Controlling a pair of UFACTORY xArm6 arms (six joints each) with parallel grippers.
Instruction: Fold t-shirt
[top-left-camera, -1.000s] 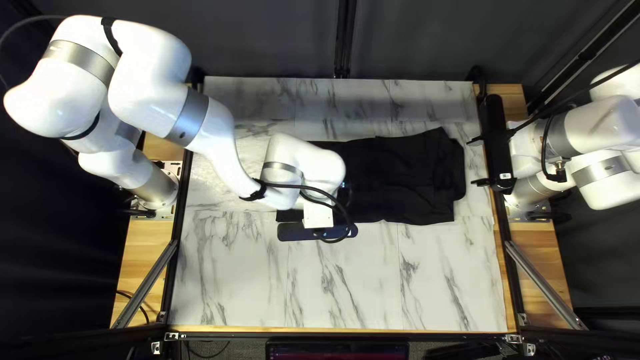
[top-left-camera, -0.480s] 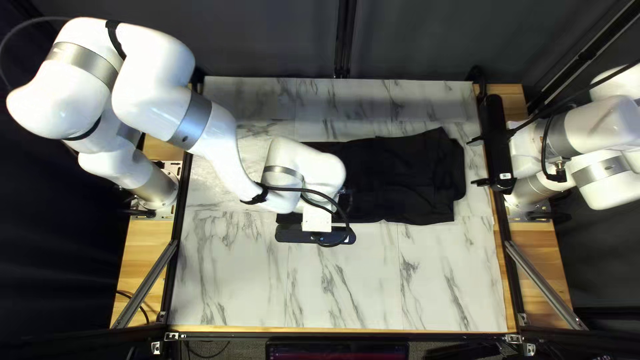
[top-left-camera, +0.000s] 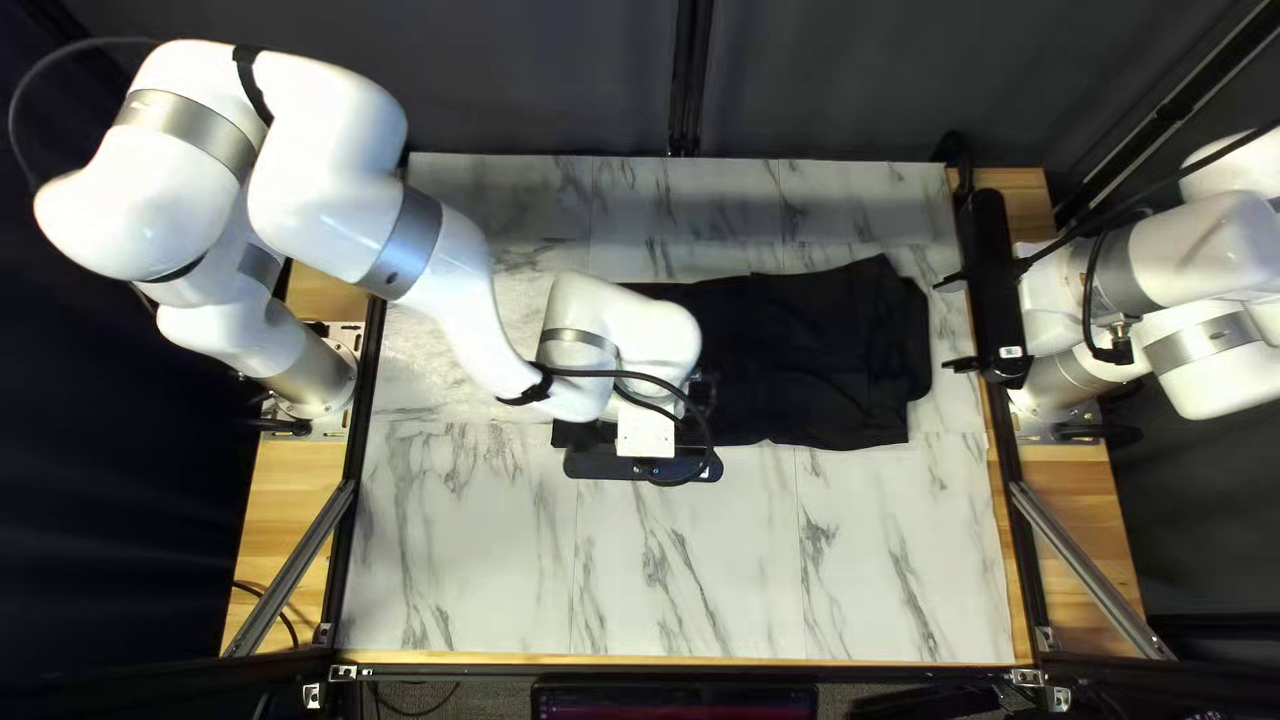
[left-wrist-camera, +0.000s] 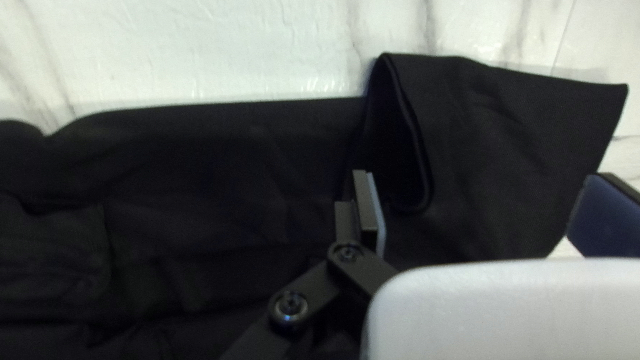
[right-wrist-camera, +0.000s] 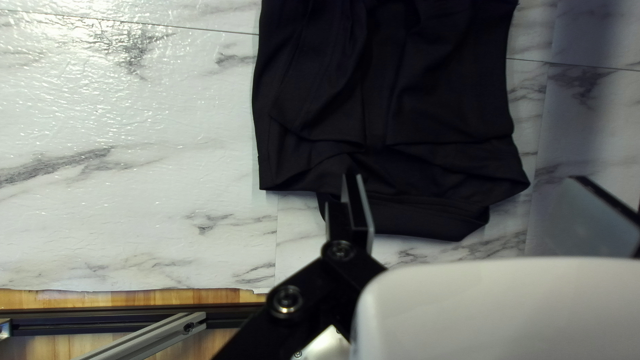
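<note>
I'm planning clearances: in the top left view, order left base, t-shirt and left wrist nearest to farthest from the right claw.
1. T-shirt, beside the right claw
2. Left wrist, over its left part
3. Left base, at left edge of table

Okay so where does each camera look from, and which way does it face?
Top left view: above the table's near edge, slanting down toward the curtain; left arm and right arm show.
Left wrist view: on the left wrist, facing down along its open left end effector at the shirt.
Right wrist view: on the right wrist, facing along its open right end effector at one end of the shirt.
All three share the shirt; both wrist views show their own fingers.
</note>
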